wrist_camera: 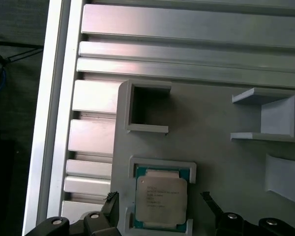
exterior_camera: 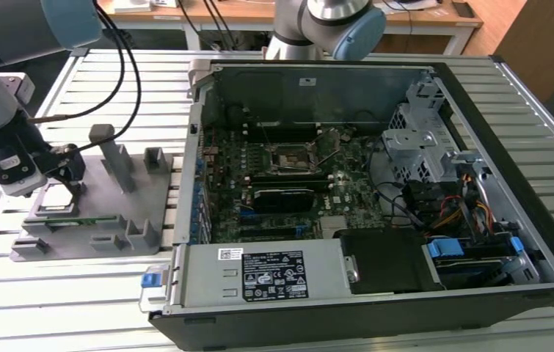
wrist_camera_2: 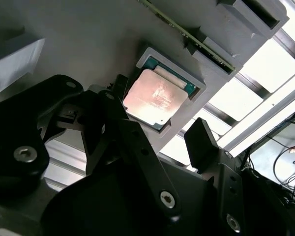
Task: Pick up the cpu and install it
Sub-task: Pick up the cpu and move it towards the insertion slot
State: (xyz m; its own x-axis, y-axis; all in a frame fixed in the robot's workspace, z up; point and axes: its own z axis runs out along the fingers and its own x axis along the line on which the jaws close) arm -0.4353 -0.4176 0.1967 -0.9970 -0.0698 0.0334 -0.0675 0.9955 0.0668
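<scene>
The cpu (exterior_camera: 56, 199) is a small square chip with a silvery top and a green rim. It lies flat in a walled pocket of the grey fixture (exterior_camera: 100, 235) at the exterior view's left. My gripper (exterior_camera: 64, 185) hangs just above it. In both wrist views the cpu (wrist_camera_2: 157, 98) (wrist_camera: 161, 196) sits between the two black fingertips (wrist_camera_2: 200, 140) (wrist_camera: 111, 200), with a gap on each side. The gripper (wrist_camera_2: 160, 107) (wrist_camera: 159, 198) is open and holds nothing. The cpu socket (exterior_camera: 291, 158) lies on the motherboard inside the open computer case (exterior_camera: 511, 110).
A narrow green memory stick (exterior_camera: 79, 220) (wrist_camera_2: 187, 32) stands on edge in the fixture beside the cpu's pocket. Grey posts (exterior_camera: 117, 158) rise from the fixture close to the gripper. A second arm (exterior_camera: 328, 26) stands behind the case. The table is slatted metal (exterior_camera: 91, 308).
</scene>
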